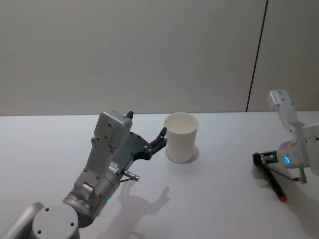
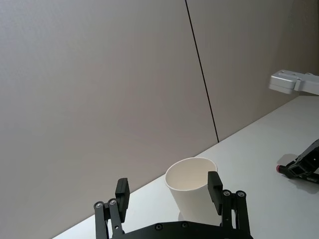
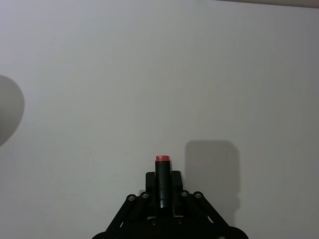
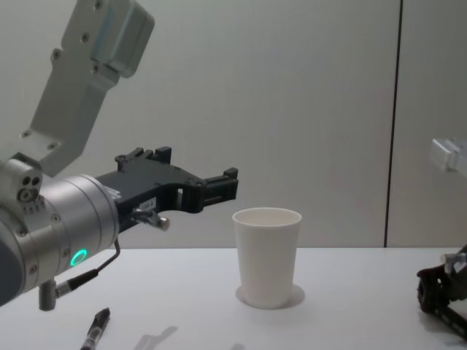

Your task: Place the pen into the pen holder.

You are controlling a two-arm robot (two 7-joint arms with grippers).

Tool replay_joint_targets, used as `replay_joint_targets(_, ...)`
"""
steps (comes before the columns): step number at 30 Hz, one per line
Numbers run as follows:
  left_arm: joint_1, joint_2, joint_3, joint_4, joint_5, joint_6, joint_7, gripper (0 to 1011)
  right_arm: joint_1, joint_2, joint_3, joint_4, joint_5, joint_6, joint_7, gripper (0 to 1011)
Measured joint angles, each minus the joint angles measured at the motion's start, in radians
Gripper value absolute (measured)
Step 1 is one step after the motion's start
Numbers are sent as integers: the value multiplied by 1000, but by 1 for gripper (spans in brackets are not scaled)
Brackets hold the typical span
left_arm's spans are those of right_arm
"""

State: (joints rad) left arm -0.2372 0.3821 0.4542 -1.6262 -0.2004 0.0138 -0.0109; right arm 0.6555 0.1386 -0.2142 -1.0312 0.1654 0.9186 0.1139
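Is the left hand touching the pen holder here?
Apart. In the chest view the left hand hangs above and left of the pen holder, with wall between.

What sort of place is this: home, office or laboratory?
Probably a robot test laboratory: a white table, plain grey wall panels, a white paper cup near the open left tool, and a pen in the right tool.

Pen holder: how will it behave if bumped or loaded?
Probably light: the pen holder looks like an empty paper cup, so a bump may slide it. Its base is narrower than its rim, so a pen put leaning inside could tip it.
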Motion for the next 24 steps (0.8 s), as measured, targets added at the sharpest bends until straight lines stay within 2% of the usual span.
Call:
replay_joint_targets(15,0,0,0,0,0,0,0,1000,-16,3,13,-25,0,-15,-7,165)
replay_joint_targets(24,0,0,0,0,0,0,0,1000,-38,11,26,-78,6,-66,-12,165)
